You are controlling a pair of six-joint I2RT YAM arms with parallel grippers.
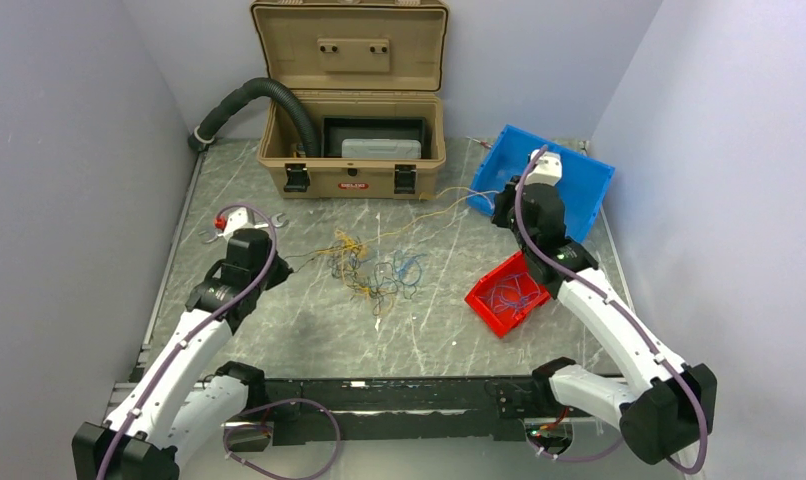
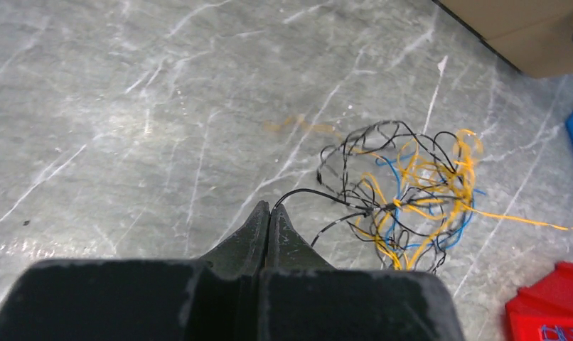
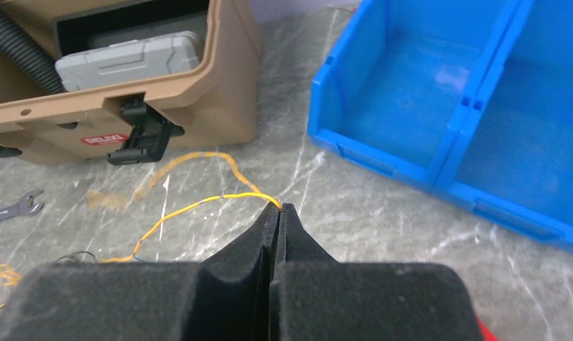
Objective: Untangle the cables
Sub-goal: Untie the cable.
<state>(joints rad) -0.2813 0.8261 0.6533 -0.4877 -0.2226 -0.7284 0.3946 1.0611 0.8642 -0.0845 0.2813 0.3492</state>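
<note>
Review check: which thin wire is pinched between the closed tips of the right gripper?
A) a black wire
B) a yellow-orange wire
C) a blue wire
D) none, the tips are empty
B: the right wrist view shows the right gripper shut on a thin yellow-orange wire that runs off to the left; it is the left gripper that pinches a thin black wire.

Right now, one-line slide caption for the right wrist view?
Right gripper shut on a yellow-orange cable, near the tan case and the blue bin.
</note>
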